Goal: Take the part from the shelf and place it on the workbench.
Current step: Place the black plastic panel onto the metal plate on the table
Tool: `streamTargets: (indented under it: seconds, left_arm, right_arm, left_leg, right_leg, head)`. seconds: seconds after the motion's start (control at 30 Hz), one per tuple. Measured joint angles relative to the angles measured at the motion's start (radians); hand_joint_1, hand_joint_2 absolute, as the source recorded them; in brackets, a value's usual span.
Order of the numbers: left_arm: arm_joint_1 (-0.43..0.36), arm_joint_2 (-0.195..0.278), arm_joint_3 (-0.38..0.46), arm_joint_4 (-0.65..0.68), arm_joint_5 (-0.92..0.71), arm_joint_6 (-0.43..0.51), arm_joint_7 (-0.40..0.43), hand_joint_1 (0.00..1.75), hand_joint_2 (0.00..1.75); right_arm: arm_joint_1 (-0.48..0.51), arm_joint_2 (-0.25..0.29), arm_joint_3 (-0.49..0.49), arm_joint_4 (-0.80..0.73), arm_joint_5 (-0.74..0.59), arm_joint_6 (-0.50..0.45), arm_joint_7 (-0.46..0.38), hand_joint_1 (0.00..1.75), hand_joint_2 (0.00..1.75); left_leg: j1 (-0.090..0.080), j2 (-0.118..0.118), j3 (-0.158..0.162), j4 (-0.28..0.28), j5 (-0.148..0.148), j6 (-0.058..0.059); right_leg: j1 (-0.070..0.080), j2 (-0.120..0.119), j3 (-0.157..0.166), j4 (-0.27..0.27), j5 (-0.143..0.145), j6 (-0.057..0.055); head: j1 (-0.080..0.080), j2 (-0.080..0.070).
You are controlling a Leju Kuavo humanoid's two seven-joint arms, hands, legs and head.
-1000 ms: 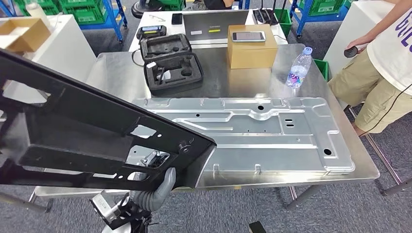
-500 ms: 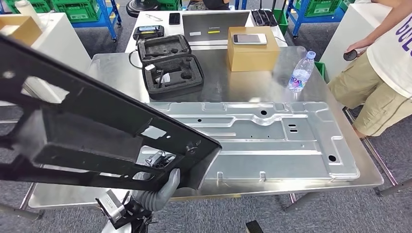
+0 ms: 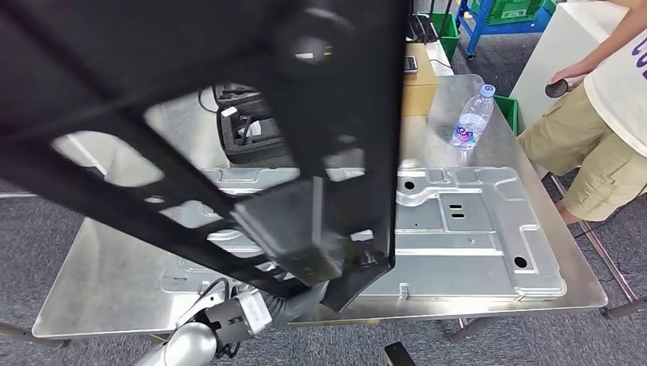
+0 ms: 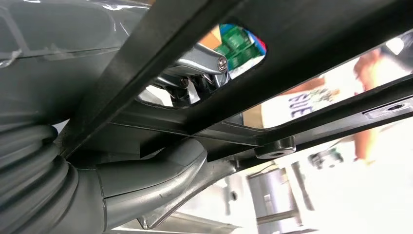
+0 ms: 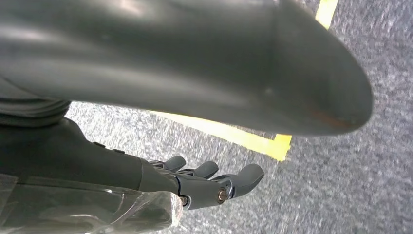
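Note:
The part is a large black plastic frame with open cut-outs, held up close to the head camera and hanging over the left half of the steel workbench. My left hand grips the frame's lower edge near the bench's front edge. In the left wrist view the grey thumb presses under a bar of the frame. My right hand hangs over grey floor, its fingers apart and holding nothing.
A big silver stamped metal panel covers the middle and right of the bench. Behind it stand a water bottle, a cardboard box and an open black foam case. A person stands at the bench's right end.
The black frame has swung up and to the right, from low at the left to high over the bench, now hiding much of it. My left hand has moved right with it.

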Motion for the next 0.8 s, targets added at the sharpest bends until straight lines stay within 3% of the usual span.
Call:
streamTargets:
  seconds: [0.1,0.13,0.17,0.2,0.27,0.33,0.4,0.5,0.53,0.6,0.63,0.67,0.7,0.8]
  left_arm:
    - [-0.030,0.002,-0.023,0.006,-0.057,-0.004,0.043,1.75,1.75]
    - [-0.039,0.003,-0.032,0.010,-0.082,-0.007,0.060,1.75,1.75]
    - [-0.047,0.004,-0.041,0.014,-0.107,-0.011,0.077,1.75,1.75]
    - [-0.056,0.004,-0.051,0.019,-0.128,-0.016,0.093,1.75,1.75]
    - [-0.078,0.005,-0.068,0.028,-0.156,-0.030,0.116,1.75,1.75]
    - [-0.100,0.005,-0.083,0.037,-0.169,-0.043,0.130,1.75,1.75]
    - [-0.114,0.005,-0.096,0.047,-0.175,-0.055,0.143,1.75,1.75]
    - [-0.133,0.004,-0.116,0.062,-0.190,-0.075,0.163,1.75,1.75]
    - [-0.141,0.002,-0.123,0.067,-0.197,-0.082,0.172,1.75,1.75]
    - [-0.157,0.000,-0.139,0.079,-0.216,-0.095,0.192,1.75,1.75]
    - [-0.163,-0.001,-0.147,0.085,-0.226,-0.101,0.203,1.75,1.75]
    - [-0.168,-0.001,-0.155,0.092,-0.236,-0.107,0.212,1.75,1.75]
    - [-0.173,-0.002,-0.163,0.099,-0.244,-0.111,0.220,1.75,1.75]
    - [-0.196,-0.010,-0.178,0.118,-0.255,-0.114,0.235,1.75,1.75]
  right_arm:
    - [-0.005,0.001,0.000,0.000,0.003,0.000,0.003,0.00,0.00]
    - [-0.005,0.001,0.001,0.000,0.003,0.000,0.004,0.00,0.00]
    - [-0.006,0.001,0.001,0.000,0.004,0.000,0.006,0.00,0.00]
    - [-0.006,0.001,0.001,0.000,0.005,0.000,0.007,0.00,0.00]
    - [-0.008,0.002,0.001,0.000,0.007,0.000,0.009,0.00,0.00]
    - [-0.011,0.006,0.001,0.000,0.009,0.000,0.011,0.00,0.00]
    - [-0.014,0.010,0.001,0.000,0.011,0.000,0.012,0.00,0.00]
    - [-0.015,0.013,0.001,0.000,0.013,0.000,0.014,0.00,0.00]
    - [-0.015,0.013,0.001,0.000,0.013,0.000,0.014,0.00,0.00]
    - [-0.016,0.014,0.001,0.000,0.015,0.000,0.014,0.00,0.00]
    - [-0.015,0.014,0.001,0.000,0.016,0.000,0.015,0.00,0.00]
    - [-0.014,0.014,0.001,0.000,0.016,0.000,0.016,0.00,0.00]
    - [-0.014,0.014,0.001,0.000,0.018,0.000,0.016,0.00,0.00]
    - [-0.018,0.013,0.001,0.000,0.024,0.000,0.017,0.00,0.00]
  left_leg:
    - [0.001,0.001,-0.103,0.200,-0.083,-0.008]
    - [0.001,0.001,-0.134,0.250,-0.094,-0.008]
    - [0.000,0.001,-0.148,0.264,-0.086,-0.005]
    - [-0.001,0.001,-0.141,0.235,-0.058,-0.001]
    - [-0.008,0.001,-0.083,0.091,0.021,0.016]
    - [-0.019,0.001,-0.037,-0.020,0.064,0.033]
    - [-0.026,0.000,-0.030,-0.043,0.065,0.043]
    - [-0.016,0.000,-0.004,-0.075,0.077,0.052]
    - [-0.013,0.000,0.006,-0.084,0.080,0.054]
    - [-0.015,0.002,0.014,-0.087,0.077,0.059]
    - [-0.016,0.002,0.015,-0.087,0.075,0.060]
    - [-0.016,0.002,0.017,-0.087,0.073,0.060]
    - [-0.016,0.002,0.019,-0.086,0.071,0.060]
    - [-0.019,0.000,0.028,-0.083,0.060,0.051]
  right_leg:
    - [0.002,0.000,0.001,0.000,-0.003,-0.009]
    - [0.004,0.000,0.002,0.000,-0.005,-0.011]
    - [0.006,0.001,0.004,0.000,-0.007,-0.012]
    - [0.007,0.002,0.007,0.000,-0.009,-0.012]
    - [0.009,0.005,0.016,0.000,-0.015,-0.011]
    - [0.009,0.006,0.019,-0.001,-0.019,-0.005]
    - [0.006,0.004,0.019,-0.006,-0.019,0.008]
    - [0.006,0.000,0.014,0.017,-0.039,0.023]
    - [0.007,0.000,-0.006,0.063,-0.063,0.026]
    - [0.006,-0.001,-0.078,0.200,-0.118,0.032]
    - [0.006,-0.001,-0.112,0.254,-0.131,0.035]
    - [0.005,-0.001,-0.130,0.272,-0.125,0.037]
    - [0.005,-0.001,-0.125,0.248,-0.099,0.037]
    - [0.008,-0.003,-0.035,0.038,0.011,0.030]
  head:
    - [-0.002,0.000]
    - [-0.002,0.000]
    - [-0.002,0.000]
    - [-0.002,0.000]
    - [-0.002,0.000]
    - [-0.002,0.000]
    - [-0.003,0.000]
    - [-0.002,0.000]
    - [-0.001,0.000]
    - [0.000,0.000]
    - [0.001,0.000]
    - [0.001,0.000]
    - [0.001,0.000]
    - [0.002,0.000]
